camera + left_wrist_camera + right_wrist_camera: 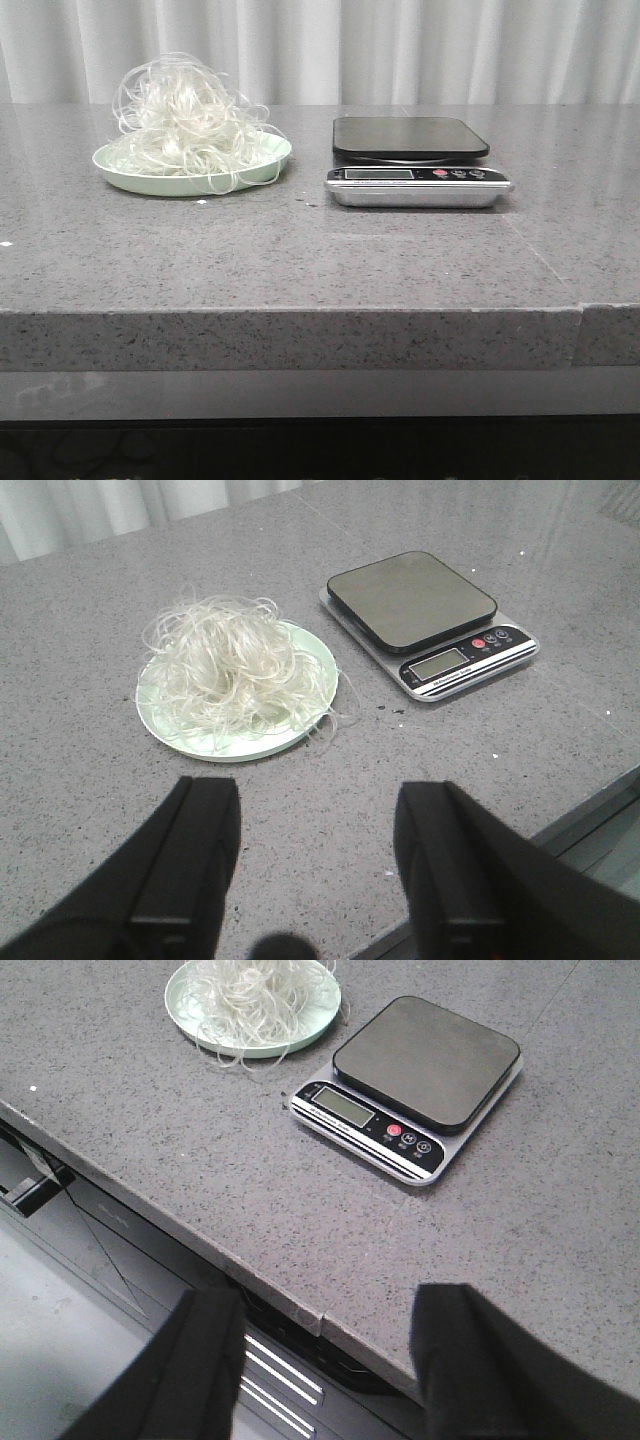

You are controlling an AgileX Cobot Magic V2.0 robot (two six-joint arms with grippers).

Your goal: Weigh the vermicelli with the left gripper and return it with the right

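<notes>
We are starting from zero: the vermicelli (185, 125) is sitting heaped on the green plate (262, 163), the scale (415, 160) beside it empty. Left gripper (315, 855) and right gripper (325, 1360) jaws are hanging wide, holding nothing. Weighing and return both remain.

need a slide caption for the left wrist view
Open left gripper hovering over the counter, short of the vermicelli heaped on a pale green plate, with the empty kitchen scale alongside.

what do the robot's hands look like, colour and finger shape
Both are plain black. The left hand has two broad, flat, blocky fingers with squared tips. The right hand looks the same, matte and dark. No cables, markings or labels show in either wrist view.
</notes>
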